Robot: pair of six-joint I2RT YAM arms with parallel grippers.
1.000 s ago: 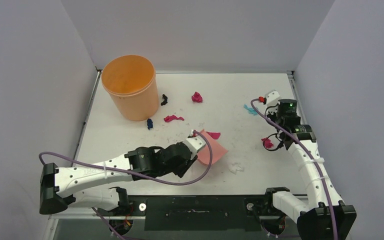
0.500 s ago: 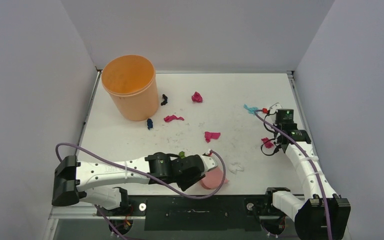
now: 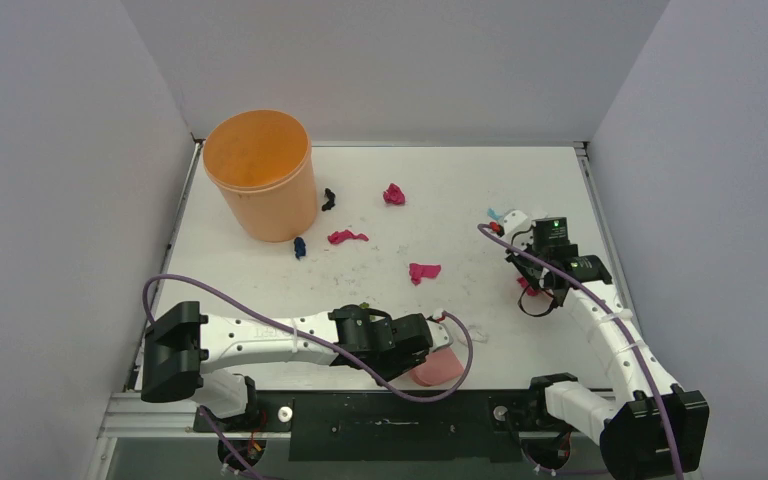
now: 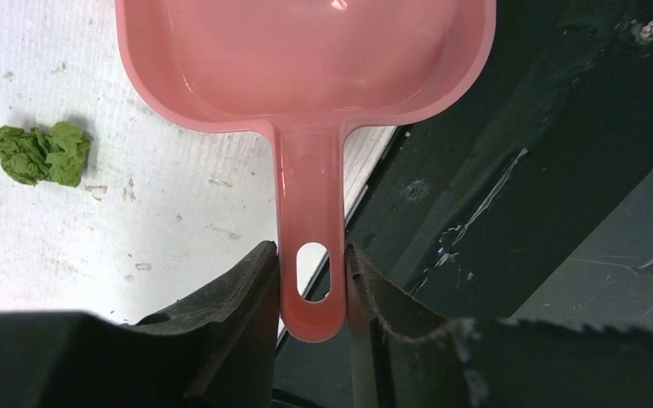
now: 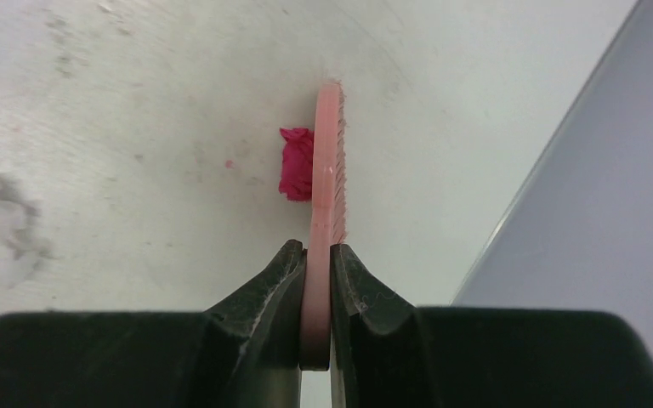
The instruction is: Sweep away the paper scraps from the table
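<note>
Paper scraps lie across the white table (image 3: 440,180): magenta ones (image 3: 393,194) (image 3: 346,237) (image 3: 423,271), a black one (image 3: 329,199), a dark blue one (image 3: 300,246), a teal one (image 3: 495,214), a white one (image 3: 475,330) and a green one (image 4: 41,153). My left gripper (image 4: 310,255) is shut on the handle of the pink dustpan (image 4: 306,59), which lies at the table's near edge (image 3: 438,370). At the right, my right gripper (image 5: 317,251) is shut on the pink brush (image 5: 329,153), held edge-on. A magenta scrap (image 5: 296,163) lies just left of the bristles.
A tall orange bucket (image 3: 260,175) stands at the back left of the table. Grey walls close in the left, back and right sides. A dark metal frame (image 4: 519,170) runs along the near edge under the dustpan handle.
My left arm has carried the dustpan from mid-table down and right to the near edge. My right gripper has shifted a little left with the brush.
</note>
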